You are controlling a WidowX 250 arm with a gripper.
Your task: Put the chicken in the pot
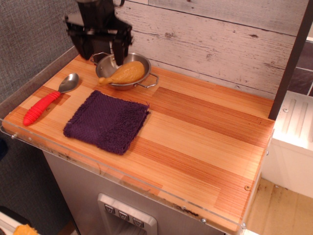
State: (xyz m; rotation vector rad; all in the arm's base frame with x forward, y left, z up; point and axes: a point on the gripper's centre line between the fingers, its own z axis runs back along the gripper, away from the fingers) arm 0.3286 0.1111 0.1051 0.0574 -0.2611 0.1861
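Note:
The chicken, a golden-tan toy drumstick, lies in the pot, a small shiny steel bowl with wire loop handles at the back left of the wooden counter. Its plump end points right and its bone end rests over the pot's left front rim. My black gripper hangs above the pot's back left side with its fingers spread apart. It is open and holds nothing, clear of the chicken.
A purple cloth lies flat in front of the pot. A metal spoon with a red handle lies at the left edge. A whitewashed plank wall stands right behind the pot. A dark post rises at the right.

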